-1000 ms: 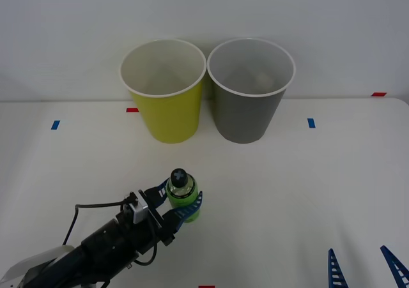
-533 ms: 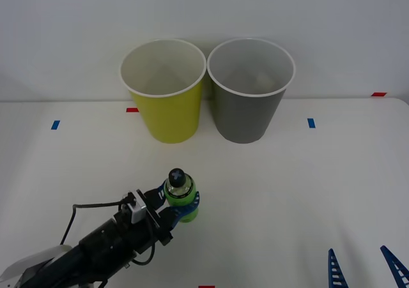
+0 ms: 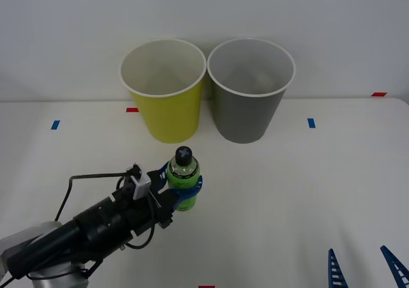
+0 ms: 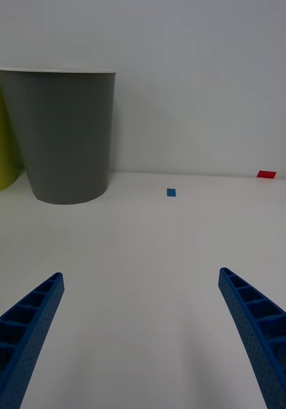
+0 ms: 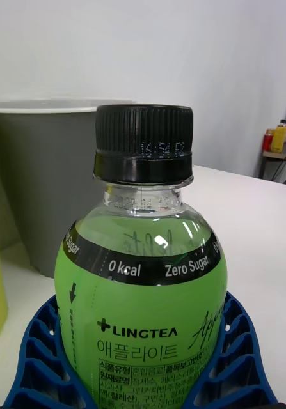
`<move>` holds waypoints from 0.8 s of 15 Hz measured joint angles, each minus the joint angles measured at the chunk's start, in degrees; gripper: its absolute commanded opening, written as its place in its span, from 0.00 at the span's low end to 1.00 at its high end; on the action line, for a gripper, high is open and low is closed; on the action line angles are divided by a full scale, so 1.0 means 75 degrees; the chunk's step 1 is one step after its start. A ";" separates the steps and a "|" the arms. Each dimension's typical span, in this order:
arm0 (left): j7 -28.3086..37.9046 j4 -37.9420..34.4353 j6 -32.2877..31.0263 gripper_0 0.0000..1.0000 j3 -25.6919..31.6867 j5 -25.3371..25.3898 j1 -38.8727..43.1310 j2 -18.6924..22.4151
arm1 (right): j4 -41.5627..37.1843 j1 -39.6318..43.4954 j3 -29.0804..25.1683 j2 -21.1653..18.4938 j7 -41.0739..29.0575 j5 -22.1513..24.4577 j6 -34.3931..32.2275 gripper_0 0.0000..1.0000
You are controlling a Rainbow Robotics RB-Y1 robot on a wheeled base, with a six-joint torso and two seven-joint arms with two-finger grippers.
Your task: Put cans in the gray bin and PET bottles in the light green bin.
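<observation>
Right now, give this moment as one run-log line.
left gripper: shut on bottle, upright | right gripper: open, parked low | green bin, gray bin: upright, side by side

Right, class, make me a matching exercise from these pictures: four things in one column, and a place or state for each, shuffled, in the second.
Things:
1. green bottle
2. gray bin
3. lime bin
4. right gripper

Places or states:
A. open, low over the near right table edge
B. far side of the table, on the left of the pair
C. upright, clamped in the left gripper
D. far side of the table, on the right of the pair

Pairs: 1-C, 2-D, 3-B, 4-A
</observation>
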 measured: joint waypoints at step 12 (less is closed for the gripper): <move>-0.0035 -0.4742 0.6703 0.00 0.5232 0.0405 0.1781 -0.0411 | 0.0000 0.0000 0.0000 0.0000 0.0000 0.0000 0.0000 0.82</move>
